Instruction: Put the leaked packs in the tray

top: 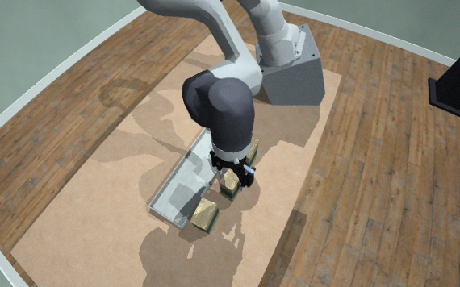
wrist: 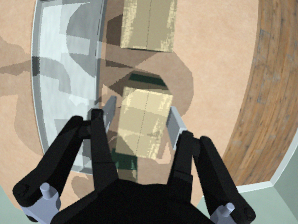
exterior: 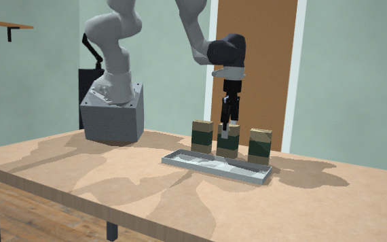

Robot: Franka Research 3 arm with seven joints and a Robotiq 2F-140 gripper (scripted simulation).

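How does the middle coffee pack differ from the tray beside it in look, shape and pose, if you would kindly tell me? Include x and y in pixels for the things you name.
The middle coffee pack (top: 229, 182) (exterior: 233, 149) (wrist: 145, 122) is tan with a dark green band, while the tray (top: 181, 183) (exterior: 213, 168) (wrist: 65, 100) is plain pale grey. The pack is a tall block standing upright; the tray is long, shallow and open-topped, lying flat. Both rest on the table (top: 96, 210) (exterior: 115, 177) (wrist: 215, 55).

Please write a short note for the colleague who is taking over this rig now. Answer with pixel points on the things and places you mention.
Gripper (top: 233, 175) (exterior: 229, 130) (wrist: 141, 110): open around the top of the middle coffee pack (top: 229, 183) (exterior: 227, 143) (wrist: 144, 122), not clamped.
Packs: all three standing in a row beside the tray (top: 185, 181) (exterior: 213, 168) (wrist: 65, 75).
Done: no pack is in the tray.
Left: squeeze-check the packs' big sides, as softness cannot be seen; tray the soft ones, keep good ones standing at their starts, release, move clear.
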